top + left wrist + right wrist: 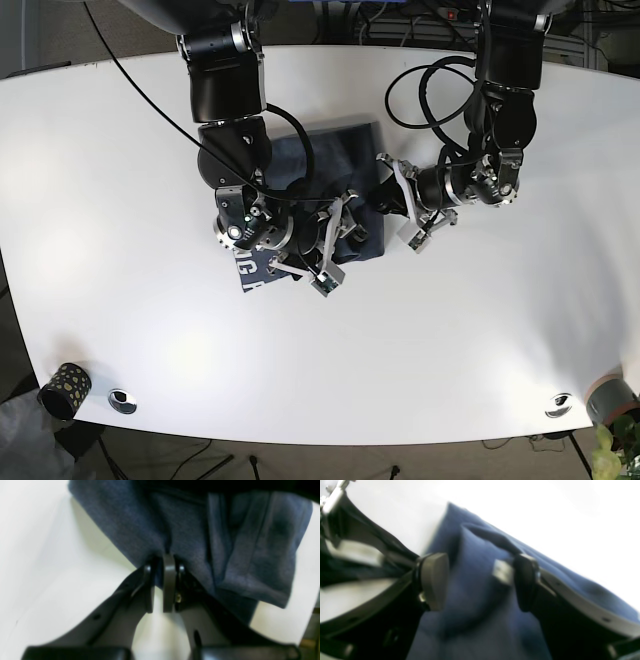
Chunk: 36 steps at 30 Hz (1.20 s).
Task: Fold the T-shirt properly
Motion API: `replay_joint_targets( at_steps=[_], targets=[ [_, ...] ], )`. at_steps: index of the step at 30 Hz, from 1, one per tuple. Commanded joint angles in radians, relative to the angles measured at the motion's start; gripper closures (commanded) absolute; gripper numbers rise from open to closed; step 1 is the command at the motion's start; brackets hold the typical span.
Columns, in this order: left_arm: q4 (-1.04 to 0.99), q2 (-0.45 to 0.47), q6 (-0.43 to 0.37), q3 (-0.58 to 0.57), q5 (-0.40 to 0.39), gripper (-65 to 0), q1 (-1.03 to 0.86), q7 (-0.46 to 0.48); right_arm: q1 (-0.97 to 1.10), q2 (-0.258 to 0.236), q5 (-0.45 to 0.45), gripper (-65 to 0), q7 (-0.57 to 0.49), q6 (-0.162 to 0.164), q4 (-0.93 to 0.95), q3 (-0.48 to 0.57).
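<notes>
- The left pincer (165, 562) is closed tight, pinching a bunched fold of the T-shirt (190, 530) at its edge.
- The right pincer (480, 580) stands partly open, its two pads on either side of a raised ridge of blue cloth, not gripping it.
- The T-shirt (320, 170) lies partly folded on the white desk (480, 340), near the middle, between both arms.
- The cloth looks soft, light and limp; it would likely sag and crease, so hems and corners seem the best places to hold.

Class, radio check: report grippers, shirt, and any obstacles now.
Left gripper shut on shirt edge. Right gripper open, straddling a fold. Shirt bunched on table. Nothing in the way.
</notes>
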<state>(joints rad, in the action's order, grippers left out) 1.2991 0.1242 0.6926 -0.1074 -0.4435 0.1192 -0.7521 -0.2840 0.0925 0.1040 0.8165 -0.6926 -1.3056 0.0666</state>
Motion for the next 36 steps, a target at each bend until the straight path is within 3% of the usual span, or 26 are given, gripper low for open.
replay_joint_targets(
  at_steps=[1, 4, 8, 9, 16, 23, 28, 36],
  targets=[
    [0.018, -0.005, 0.006, -0.005, 0.012, -4.2, 0.021, 0.044, -0.031, 0.008, 0.016, -38.0, -0.056, -0.006, 0.037, 0.000],
    [0.017, -0.008, 0.006, -0.005, 0.022, -4.2, 0.021, 0.053, -0.041, 0.008, 0.016, -29.3, -0.072, -0.006, 0.067, 0.000],
    [0.017, -0.008, 0.006, -0.005, 0.024, -4.2, 0.021, 0.056, -0.037, 0.008, 0.016, -1.7, -0.073, -0.006, 0.053, 0.000],
    [0.017, -0.008, 0.006, -0.005, 0.024, -4.2, 0.021, 0.056, -0.037, 0.008, 0.016, 0.0, -0.073, -0.006, 0.044, 0.000],
    [0.015, -0.008, 0.006, -0.005, 0.024, -4.2, 0.021, 0.056, -0.014, 0.008, 0.021, 0.0, -0.058, -0.006, -0.091, 0.000],
    [-0.036, -0.010, 0.006, -0.005, 0.018, -4.2, 0.023, 0.058, -0.014, 0.043, 0.024, 0.0, 0.047, -0.006, -0.200, 0.000],
    [-0.033, -0.010, 0.006, -0.005, 0.016, -4.2, 0.023, 0.059, -0.014, 0.060, 0.024, 0.0, 0.059, -0.006, -0.203, 0.000],
    [-0.033, -0.010, 0.006, -0.005, 0.016, -4.2, 0.029, 0.059, 0.001, 0.065, 0.024, 0.0, 0.054, -0.006, -0.118, 0.083]
  ],
)
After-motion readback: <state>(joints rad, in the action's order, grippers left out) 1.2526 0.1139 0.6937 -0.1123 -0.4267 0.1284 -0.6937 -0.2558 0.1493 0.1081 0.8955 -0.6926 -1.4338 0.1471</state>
